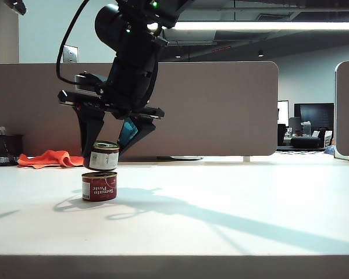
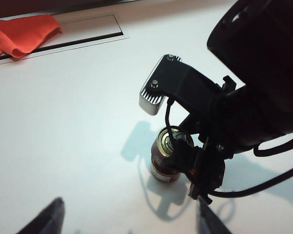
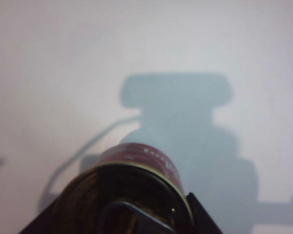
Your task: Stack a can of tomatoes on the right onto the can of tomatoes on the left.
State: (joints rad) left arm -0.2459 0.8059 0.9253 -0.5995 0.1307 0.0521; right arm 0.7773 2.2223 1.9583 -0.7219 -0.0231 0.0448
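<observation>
Exterior view: the held can (image 1: 103, 156) hangs upright just above the base can (image 1: 99, 186), which stands on the table (image 1: 232, 209) at the left of the scene. A thin gap seems to separate the two; contact cannot be ruled out. The held can sits slightly to the right of the base can's centre and looks faintly tilted, so the coming move appears to call for a small shift left, then a straight descent along the shared vertical axis. Both cans have their long axes vertical; the base can's label reads "Tomato Paste".

The right gripper (image 1: 107, 152) clamps the held can between its two fingers, reaching across to the left side of the table. Right wrist view: the can's lid (image 3: 129, 195) fills the foreground, with the red base can (image 3: 146, 157) showing just beyond its rim.

Left wrist view: the left gripper (image 2: 129, 219) stands wide and empty, well apart from the stack, with only its fingertips (image 2: 51, 217) in frame. It looks down on the right arm (image 2: 244, 97) and the cans. An orange cloth (image 1: 51, 158) lies at the table's far edge.
</observation>
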